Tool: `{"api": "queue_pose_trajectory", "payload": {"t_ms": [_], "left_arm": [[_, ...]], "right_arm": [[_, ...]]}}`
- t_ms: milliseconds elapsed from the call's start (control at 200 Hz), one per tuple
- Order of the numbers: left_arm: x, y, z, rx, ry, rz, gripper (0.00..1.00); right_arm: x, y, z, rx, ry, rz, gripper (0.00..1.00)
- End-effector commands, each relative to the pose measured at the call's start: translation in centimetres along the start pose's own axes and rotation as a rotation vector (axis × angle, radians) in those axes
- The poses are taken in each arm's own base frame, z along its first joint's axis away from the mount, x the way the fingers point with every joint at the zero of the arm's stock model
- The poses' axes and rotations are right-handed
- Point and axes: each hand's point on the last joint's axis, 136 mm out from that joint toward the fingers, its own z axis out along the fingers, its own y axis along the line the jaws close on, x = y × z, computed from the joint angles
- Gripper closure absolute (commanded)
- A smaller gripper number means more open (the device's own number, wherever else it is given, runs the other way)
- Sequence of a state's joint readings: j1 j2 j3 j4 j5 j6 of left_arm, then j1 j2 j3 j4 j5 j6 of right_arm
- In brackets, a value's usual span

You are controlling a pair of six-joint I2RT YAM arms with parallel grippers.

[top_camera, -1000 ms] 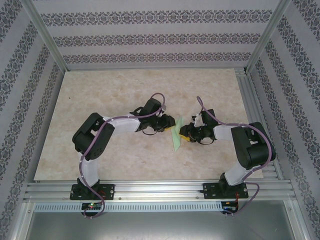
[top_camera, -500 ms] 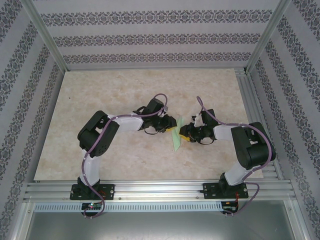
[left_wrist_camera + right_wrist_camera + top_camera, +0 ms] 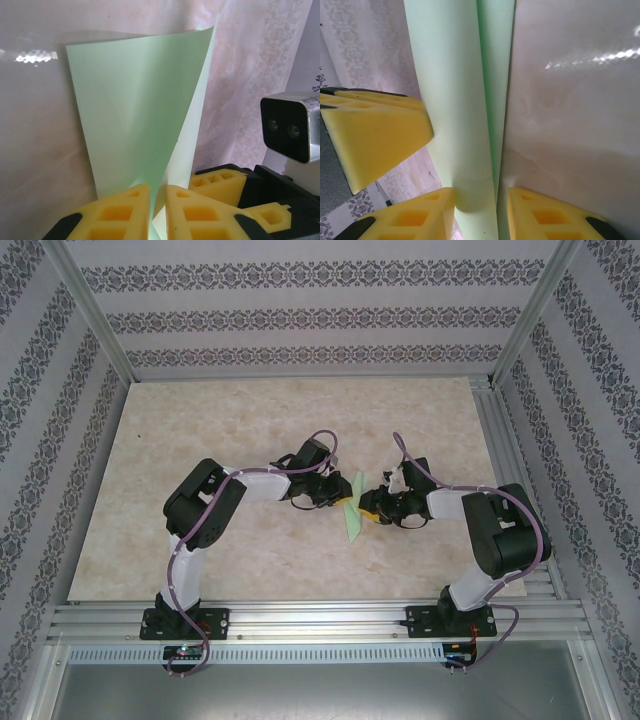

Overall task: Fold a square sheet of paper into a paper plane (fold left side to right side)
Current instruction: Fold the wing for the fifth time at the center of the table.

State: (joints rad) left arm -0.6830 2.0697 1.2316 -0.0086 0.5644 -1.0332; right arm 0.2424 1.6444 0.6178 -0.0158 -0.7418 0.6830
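A: Where is the green paper wedge (image 3: 353, 515)?
B: Mid-table (image 3: 250, 410), lying near-to-far between the grippers, with one flap raised off the surface.
A: Left gripper (image 3: 157, 205)?
B: Its jaws are pinched together on the wedge's left fold.
A: Right gripper (image 3: 480, 210)?
B: Its jaws are apart, straddling the wedge. A slight gap shows beside one pad (image 3: 550, 215).

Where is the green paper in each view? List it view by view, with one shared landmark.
Top: green paper mid-table, just right of centre.
Left wrist: paper central, a broad wedge.
Right wrist: paper a tall band, left of centre.
Shared landmark: the marbled table.
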Motion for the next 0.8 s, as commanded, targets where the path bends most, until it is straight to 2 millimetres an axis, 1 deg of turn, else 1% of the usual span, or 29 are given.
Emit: {"api": "queue_pose_trajectory", "payload": {"t_ms": [0,255,400,550,794], "left_arm": [[-0.3,-1.6,0.2,0.037,0.000,0.036,0.85],[-0.5,-1.6,0.2,0.034,-0.009,0.037,0.93],[-0.8,-1.0,0.1,0.014,-0.015,0.038,0.99],[-1.1,-0.4,-0.2,-0.012,-0.022,0.046,1.00],[-1.5,0.7,-0.3,-0.039,-0.024,0.046,1.00]], "right_arm": [[-0.5,0.1,0.5,0.017,-0.007,-0.035,0.67],[-0.5,0.0,0.6,0.020,-0.003,-0.035,0.66],[-0.6,0.4,0.3,0.013,-0.008,-0.041,0.65],[-0.5,0.5,0.3,0.009,-0.005,-0.043,0.62],[-0.5,0.7,0.1,0.003,-0.012,-0.051,0.60]]}}
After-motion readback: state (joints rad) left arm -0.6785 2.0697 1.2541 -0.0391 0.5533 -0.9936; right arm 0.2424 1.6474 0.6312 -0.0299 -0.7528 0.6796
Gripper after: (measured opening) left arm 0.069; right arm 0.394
